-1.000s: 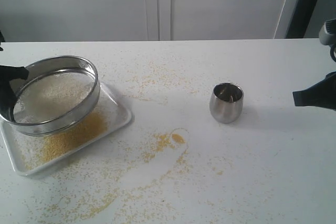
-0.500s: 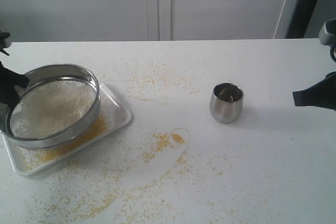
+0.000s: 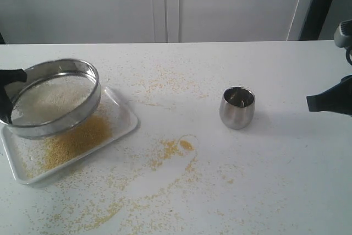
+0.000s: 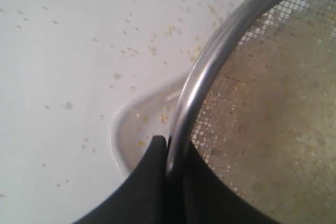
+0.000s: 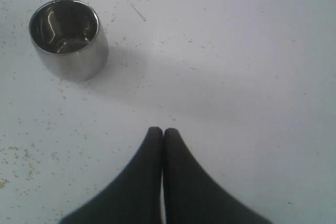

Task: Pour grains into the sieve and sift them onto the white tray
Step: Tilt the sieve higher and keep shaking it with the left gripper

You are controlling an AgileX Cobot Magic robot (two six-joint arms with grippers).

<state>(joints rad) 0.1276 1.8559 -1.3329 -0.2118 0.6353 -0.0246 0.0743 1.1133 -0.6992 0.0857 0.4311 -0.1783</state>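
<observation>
At the left edge of the exterior view, the left pincer (image 3: pixel 12 76) is clenched on the steel rim of the sieve (image 3: pixel 88 108). The left wrist view shows this closely: the two black fingertips (image 4: pixel 155 148) pinch the sieve's thin rim between them, one outside the wall and one inside over the mesh. From that grip the sieve extends to the right in the exterior view and sits over the upper left part of the white tray (image 3: pixel 130 124). It appears to be lifted a little off the tray, but the angle is too poor to tell for sure. Pale, coarse grains (image 3: pixel 49 98) cover most of the mesh inside the sieve. A heap of finer golden grains lies on the tray floor just below and to the right of the sieve, in the lower left of the frame. More golden bits are scattered over the worktop (image 3: pixel 275 185), thickest near the lower centre. A small steel cup (image 3: pixel 237 108) stands upright right of centre, well apart from the tray. At the right edge of the frame the right pincer (image 3: pixel 309 103) hangs above the worktop with its fingertips pressed together on nothing. It is near the cup but clear of it.
</observation>
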